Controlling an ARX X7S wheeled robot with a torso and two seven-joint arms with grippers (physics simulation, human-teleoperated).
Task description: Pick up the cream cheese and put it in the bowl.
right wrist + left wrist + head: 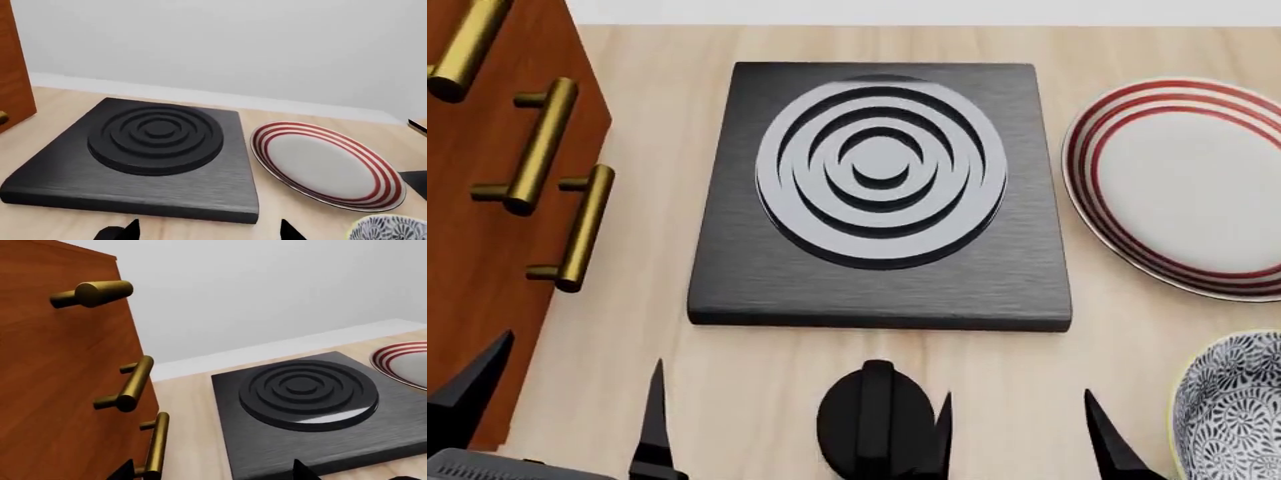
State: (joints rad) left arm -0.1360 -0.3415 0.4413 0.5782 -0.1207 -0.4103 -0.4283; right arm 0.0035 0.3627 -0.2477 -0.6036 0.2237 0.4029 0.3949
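Note:
The cream cheese is out of view in all three views. The bowl [1236, 412], white with a dense dark floral pattern, shows partly at the near right of the head view, and its rim [389, 228] peeks into the right wrist view. My left gripper [567, 405] stands open near the cabinet's front corner, its fingertips [125, 470] wide apart with only tabletop between them. My right gripper [1018, 432] is open too, just left of the bowl and in front of the stove slab, holding nothing.
A black stove slab [881, 190] with a ringed burner lies mid-table, its black knob [878, 420] between my grippers. A red-ringed white plate [1194, 185] sits at the right. A wooden cabinet [487, 230] with brass handles [541, 145] stands at the left.

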